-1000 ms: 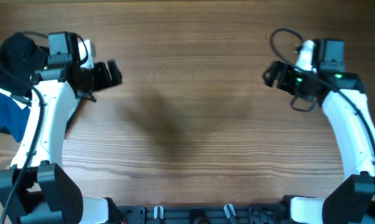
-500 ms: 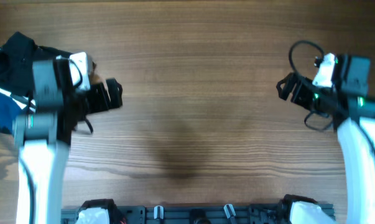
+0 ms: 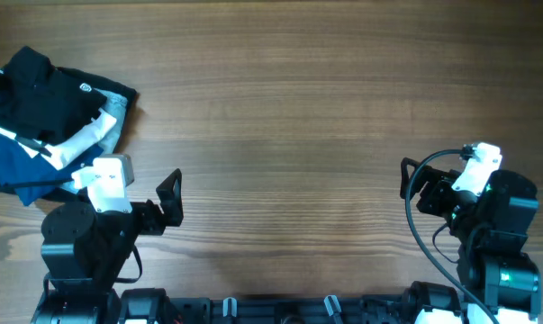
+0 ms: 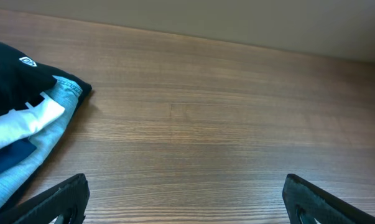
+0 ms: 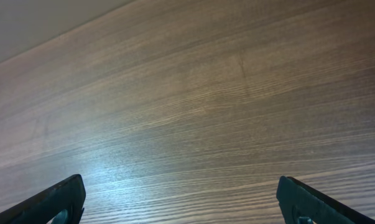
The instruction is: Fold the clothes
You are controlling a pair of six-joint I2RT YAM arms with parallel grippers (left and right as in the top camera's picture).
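Black T-shirt [image 3: 28, 85] lies crumpled far left on worktop [image 3: 280, 108], atop other garments [image 3: 86, 139]. Soft, light, floppy, so it'll sag. Prob. best pinched at a loose hem or shoulder, tho edges aren't clear. L jaws and R jaws both wide, empty, near side.

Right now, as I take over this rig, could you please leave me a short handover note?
Left end effector: open, empty, by the near edge.
Right end effector: open, empty, by the near edge.
Black T-shirt: far left corner, heaped with a blue garment and a white garment, untouched.
Done: unclear; the shirt looks bunched, not neatly folded.
Left: probably spread it out and fold it.
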